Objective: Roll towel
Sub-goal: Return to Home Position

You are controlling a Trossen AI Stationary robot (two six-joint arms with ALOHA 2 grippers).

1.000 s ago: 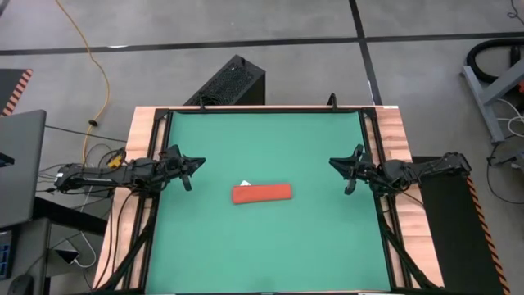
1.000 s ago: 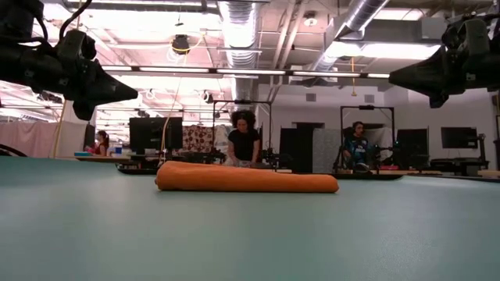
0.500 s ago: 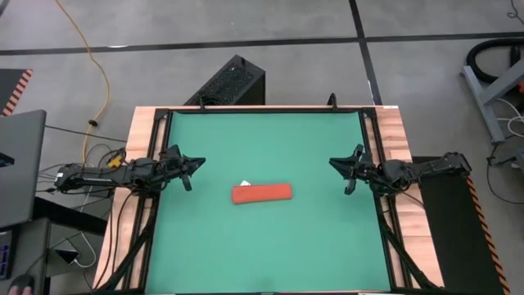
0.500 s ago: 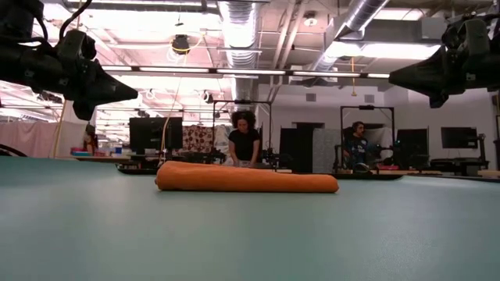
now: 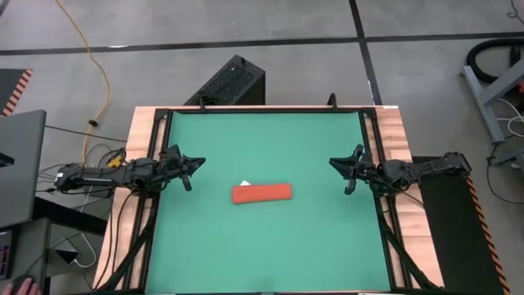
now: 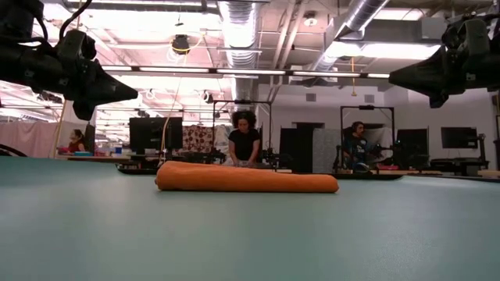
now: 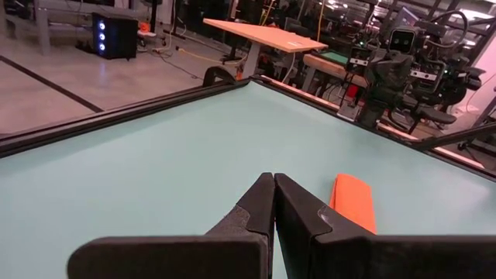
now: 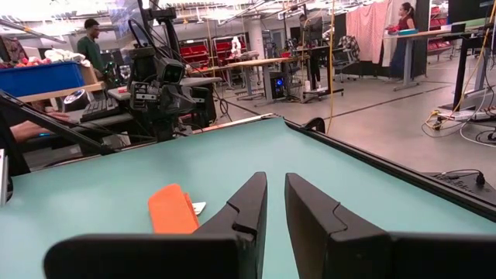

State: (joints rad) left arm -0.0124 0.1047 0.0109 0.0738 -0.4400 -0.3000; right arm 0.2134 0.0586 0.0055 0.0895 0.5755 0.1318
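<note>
Left pincer [image 7: 273, 181] closed, right pincer [image 8: 276, 181] barely parted, both aloft

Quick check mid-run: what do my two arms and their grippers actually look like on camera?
The left arm and right arm are slim, black and jointed. The left gripper and right gripper each carry two black wedge-shaped fingers tapering to blunt tips, set on a black crossbar. Thin cables trail beside the left arm's base. No markings show.

Matte black all over: the left arm [image 5: 106, 174] and right arm [image 5: 419, 170] run slim and knuckled, and the left gripper [image 7: 273, 179] tapers into two wedge-shaped fingers [image 7: 301, 223].
</note>
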